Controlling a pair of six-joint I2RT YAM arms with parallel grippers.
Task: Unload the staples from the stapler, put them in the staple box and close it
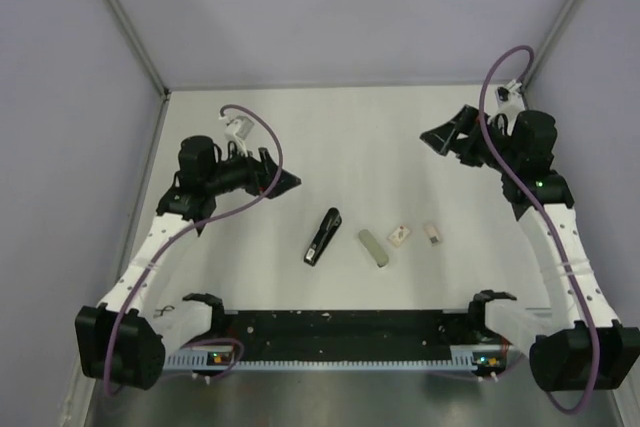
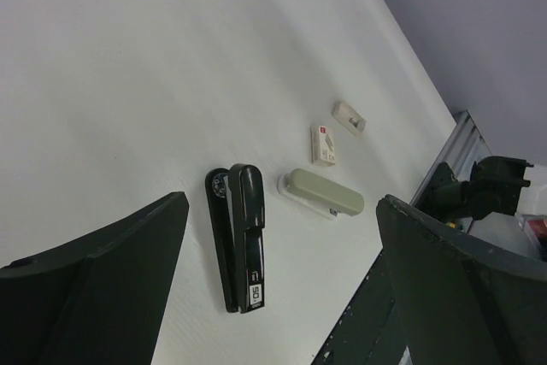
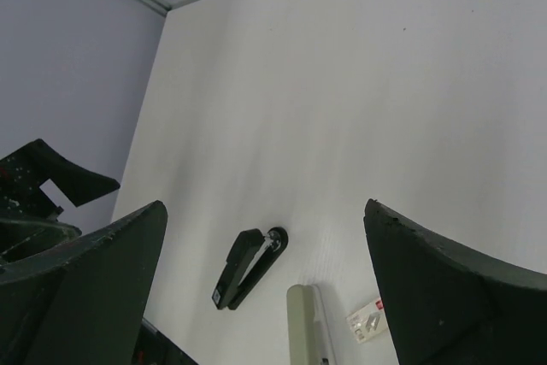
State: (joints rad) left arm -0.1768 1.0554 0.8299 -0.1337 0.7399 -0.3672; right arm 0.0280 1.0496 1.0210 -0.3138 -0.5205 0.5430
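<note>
The slim black stapler (image 1: 323,236) lies closed on the white table near the middle. It also shows in the left wrist view (image 2: 242,236) and the right wrist view (image 3: 248,267). My left gripper (image 1: 280,179) is open and empty, raised up and to the left of the stapler. My right gripper (image 1: 445,134) is open and empty, raised at the far right, well away from the stapler. In each wrist view the jaws stand wide apart with nothing between them.
A grey oblong bar (image 1: 374,248) lies just right of the stapler. A small white staple box (image 1: 399,236) and a smaller pale piece (image 1: 432,233) lie further right. A black strip (image 1: 340,327) runs along the table's near edge. Purple walls close in the table.
</note>
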